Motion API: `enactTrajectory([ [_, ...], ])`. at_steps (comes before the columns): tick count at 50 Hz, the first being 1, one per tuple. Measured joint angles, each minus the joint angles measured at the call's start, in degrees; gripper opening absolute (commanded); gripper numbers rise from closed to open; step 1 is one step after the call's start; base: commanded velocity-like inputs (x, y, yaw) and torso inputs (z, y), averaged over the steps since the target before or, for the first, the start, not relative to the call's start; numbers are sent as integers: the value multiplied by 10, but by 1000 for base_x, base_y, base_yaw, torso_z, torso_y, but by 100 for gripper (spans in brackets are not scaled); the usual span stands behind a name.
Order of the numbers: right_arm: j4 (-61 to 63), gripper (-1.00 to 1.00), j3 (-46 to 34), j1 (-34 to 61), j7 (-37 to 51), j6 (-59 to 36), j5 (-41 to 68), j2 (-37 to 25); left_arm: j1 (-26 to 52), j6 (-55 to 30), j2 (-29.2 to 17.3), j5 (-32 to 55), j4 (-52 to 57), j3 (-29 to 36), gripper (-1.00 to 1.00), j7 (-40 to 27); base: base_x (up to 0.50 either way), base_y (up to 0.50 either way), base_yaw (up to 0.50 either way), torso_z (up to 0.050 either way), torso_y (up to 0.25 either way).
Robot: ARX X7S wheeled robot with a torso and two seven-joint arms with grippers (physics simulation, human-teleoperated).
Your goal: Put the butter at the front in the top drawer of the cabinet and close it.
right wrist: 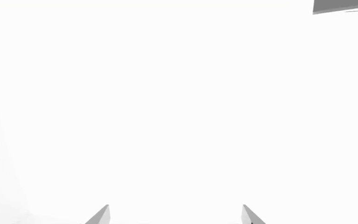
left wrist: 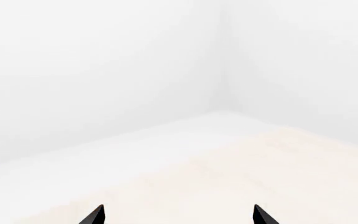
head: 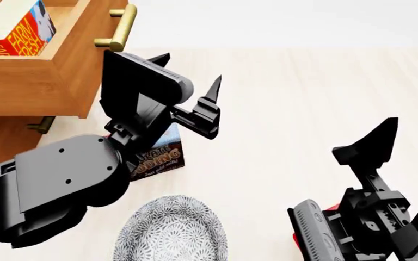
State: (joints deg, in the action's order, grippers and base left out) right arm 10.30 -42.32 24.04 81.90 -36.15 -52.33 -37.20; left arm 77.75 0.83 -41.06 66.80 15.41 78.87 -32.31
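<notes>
Red-orange carton [head: 17,30] lettered "FARM FRESH" lies inside the pulled-out orange-brown wooden top drawer [head: 56,76]. Left hand [head: 187,73] and right hand [right wrist: 175,214] are raised, fingers spread, empty.

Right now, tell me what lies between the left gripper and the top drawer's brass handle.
Nothing. In the head view the left gripper hangs open beside the brass handle of the open top drawer, with only bare table showing between them; the butter sits inside.

The butter [head: 17,30] lies in the open top drawer [head: 63,70], left of the table [head: 303,92].
</notes>
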Motion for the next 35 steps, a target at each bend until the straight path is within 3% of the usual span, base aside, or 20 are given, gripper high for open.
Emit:
enactTrajectory([
  [14, -5, 100, 4, 1, -2, 7, -2, 4, -7, 1, 10, -3, -63, -1, 100, 14, 0, 0, 0, 0, 0],
  [35, -8, 100, 7, 1, -8, 12, -8, 10, -9, -2, -13, -5, -77, -2, 100, 24, 0, 0, 0, 0, 0],
])
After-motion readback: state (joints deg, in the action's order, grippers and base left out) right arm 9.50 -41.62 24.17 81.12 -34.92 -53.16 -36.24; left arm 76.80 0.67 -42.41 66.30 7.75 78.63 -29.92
